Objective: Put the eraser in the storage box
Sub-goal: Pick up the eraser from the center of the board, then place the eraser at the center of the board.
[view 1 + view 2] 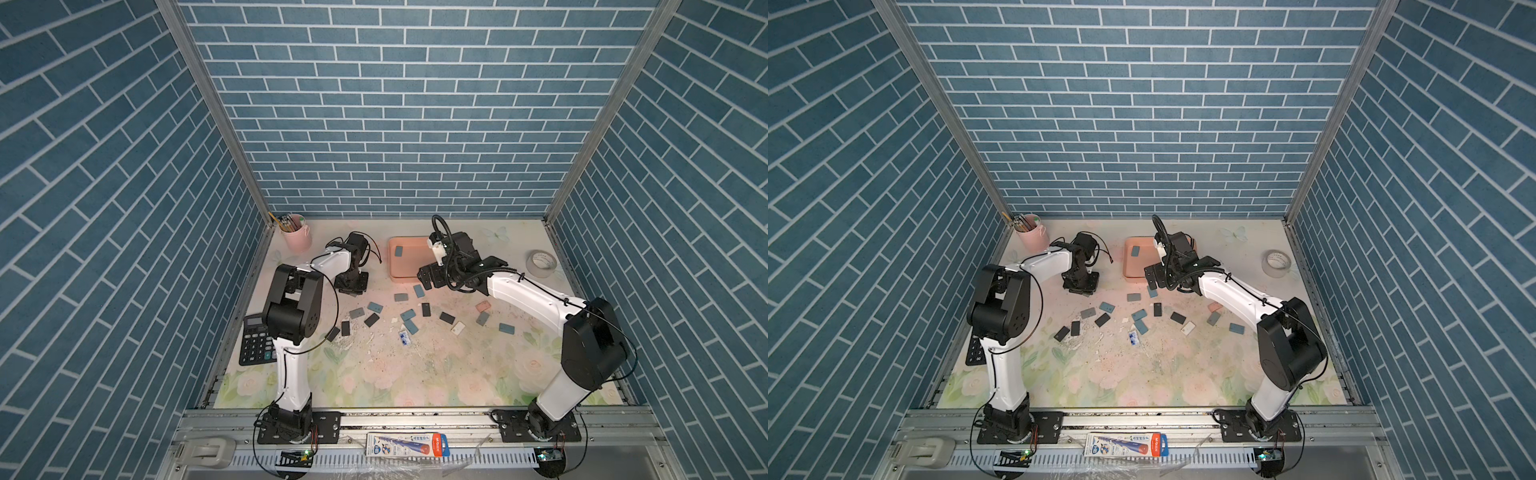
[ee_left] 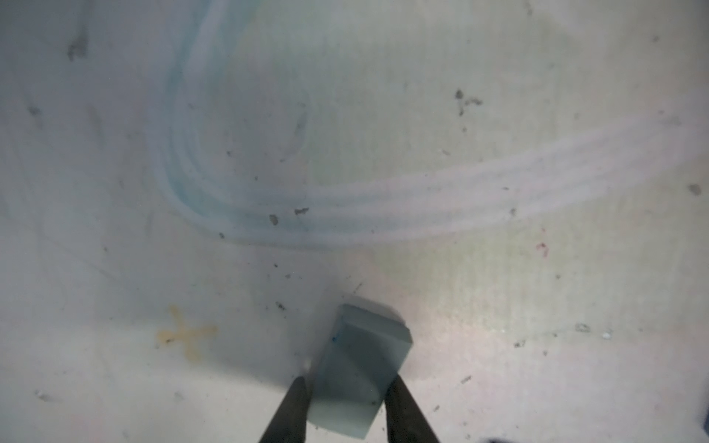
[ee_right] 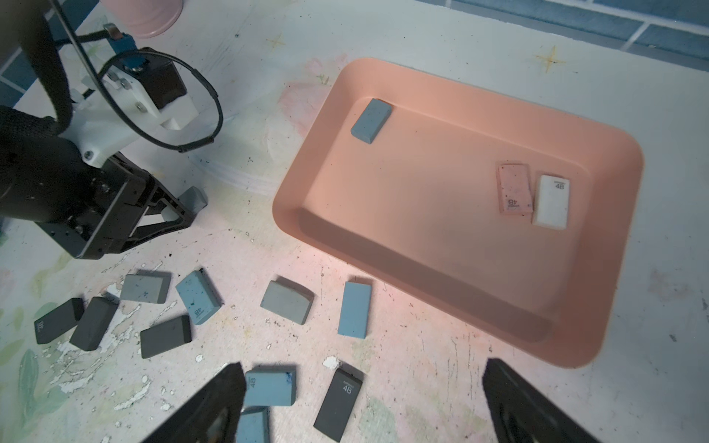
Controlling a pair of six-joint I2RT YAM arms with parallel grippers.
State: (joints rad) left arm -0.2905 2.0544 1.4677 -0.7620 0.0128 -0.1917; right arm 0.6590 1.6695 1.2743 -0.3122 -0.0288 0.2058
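Observation:
In the left wrist view a grey-blue eraser [image 2: 364,345] sits between the two dark fingers of my left gripper [image 2: 347,379], and both fingers press its sides. It rests low on the table. The right wrist view shows this eraser [image 3: 193,197] at the left gripper's tips, left of the storage box [image 3: 422,230]. That salmon-pink box [image 1: 409,266] holds a grey-blue eraser [image 3: 371,121], a pink one [image 3: 515,190] and a white one [image 3: 551,201]. My right gripper [image 3: 364,366] hangs open over loose erasers at the box's near edge, holding nothing.
Several loose erasers [image 1: 409,320] in blue, grey, black, white and pink lie scattered mid-table. A pink pencil cup [image 1: 296,238] stands at the back left and a tape roll [image 1: 541,263] at the back right. A calculator [image 1: 257,338] lies by the left wall.

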